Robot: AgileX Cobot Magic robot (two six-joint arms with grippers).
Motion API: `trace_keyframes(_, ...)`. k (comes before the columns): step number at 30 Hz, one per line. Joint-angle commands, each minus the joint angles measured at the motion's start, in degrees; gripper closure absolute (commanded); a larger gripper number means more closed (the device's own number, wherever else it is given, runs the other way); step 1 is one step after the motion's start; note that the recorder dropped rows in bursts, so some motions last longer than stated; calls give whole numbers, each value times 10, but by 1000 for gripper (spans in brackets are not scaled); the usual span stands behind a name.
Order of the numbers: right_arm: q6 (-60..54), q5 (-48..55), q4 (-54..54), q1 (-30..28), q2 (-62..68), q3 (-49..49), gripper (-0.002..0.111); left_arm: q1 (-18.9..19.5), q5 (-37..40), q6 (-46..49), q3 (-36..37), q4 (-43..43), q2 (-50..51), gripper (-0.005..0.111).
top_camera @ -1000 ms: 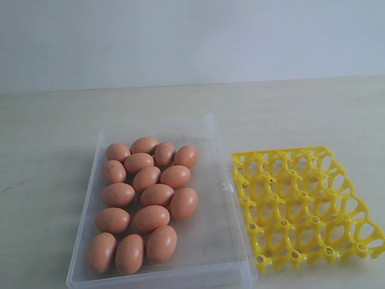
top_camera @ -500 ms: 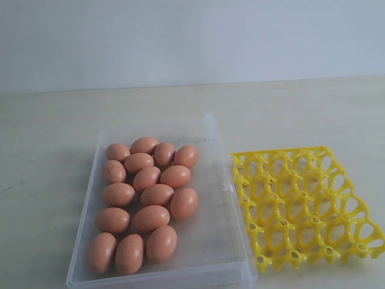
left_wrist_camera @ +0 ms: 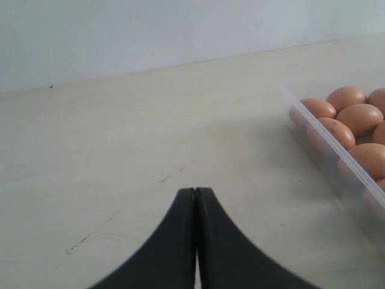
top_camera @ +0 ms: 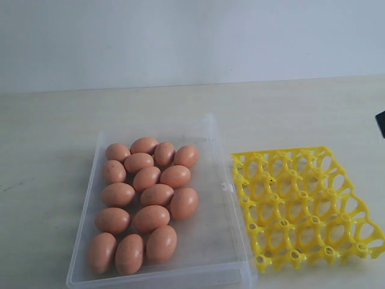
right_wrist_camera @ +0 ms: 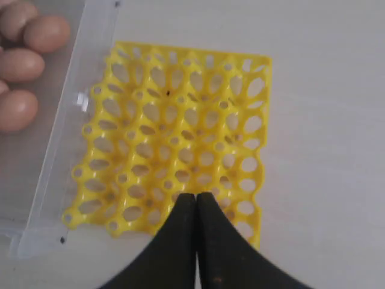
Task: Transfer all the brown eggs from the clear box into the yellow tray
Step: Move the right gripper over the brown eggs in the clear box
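Brown eggs (top_camera: 147,178) all in clear box (top_camera: 210,232), its near edge cut off; yellow tray (top_camera: 284,223) just beside. Left gripper (left_wrist_camera: 195,191) & right gripper (right_wrist_camera: 196,195) pinched closed, holding nothing. Dark sliver (top_camera: 380,123) at exterior's R edge, maybe an arm.

A pale table (top_camera: 48,132) bears the clear box (top_camera: 214,201) beside the yellow tray (top_camera: 302,194).
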State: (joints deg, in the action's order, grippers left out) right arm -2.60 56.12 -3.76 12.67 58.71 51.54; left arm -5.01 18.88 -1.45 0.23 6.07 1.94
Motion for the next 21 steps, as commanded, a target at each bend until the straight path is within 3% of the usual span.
trace_keyframes(1, 0, -5, -4, 36, 24, 4, 108, -2, -8, -2, -2, -1, 0, 107)
trace_keyframes(7, 6, 26, -58, 74, 54, 19, 106, -2, -8, -2, -2, -1, 0, 107)
trace_keyframes(16, -9, 69, -117, 90, 175, 121, 66, -2, -8, -2, -2, -1, 0, 107)
trace_keyframes(21, -33, 70, -117, 111, 295, 192, 63, -2, -8, -2, -2, -1, 0, 107)
